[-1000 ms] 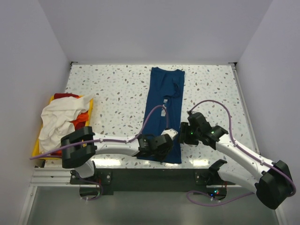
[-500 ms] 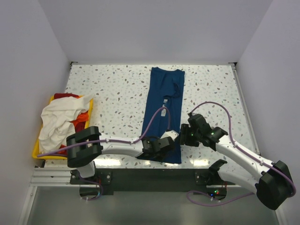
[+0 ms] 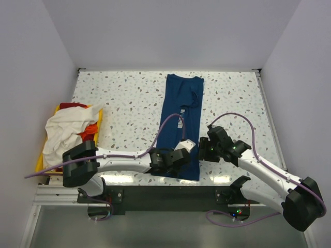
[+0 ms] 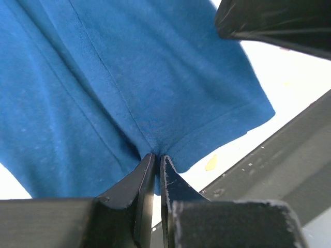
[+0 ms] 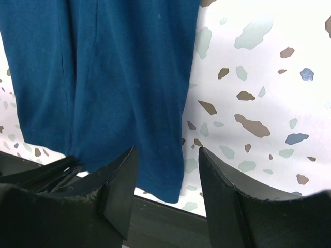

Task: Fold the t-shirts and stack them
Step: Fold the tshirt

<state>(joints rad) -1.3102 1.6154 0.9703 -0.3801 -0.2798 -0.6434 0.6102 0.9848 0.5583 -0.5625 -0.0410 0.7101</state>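
The navy blue t-shirt (image 3: 181, 103) lies folded into a long narrow strip down the middle of the speckled table (image 3: 124, 103). My left gripper (image 3: 173, 160) is at its near hem. In the left wrist view the gripper (image 4: 154, 156) is shut on the hem of the shirt (image 4: 129, 77). My right gripper (image 3: 205, 150) is just right of the shirt's near right corner. In the right wrist view it (image 5: 166, 155) is open above that corner of the shirt (image 5: 119, 77), holding nothing. The cream-white shirt (image 3: 59, 132), a red one (image 3: 70, 106) and an orange one (image 3: 90, 132) lie heaped at the left.
The yellow bin (image 3: 39, 163) at the table's left edge holds the heap of shirts. The table's near edge and a dark rail (image 4: 269, 170) run right below the shirt's hem. White walls close in the far and side edges.
My left arm has shifted a little at the shirt's near hem, its elbow swinging right and then back left. The right gripper has hardly moved. The shirt lies the same.
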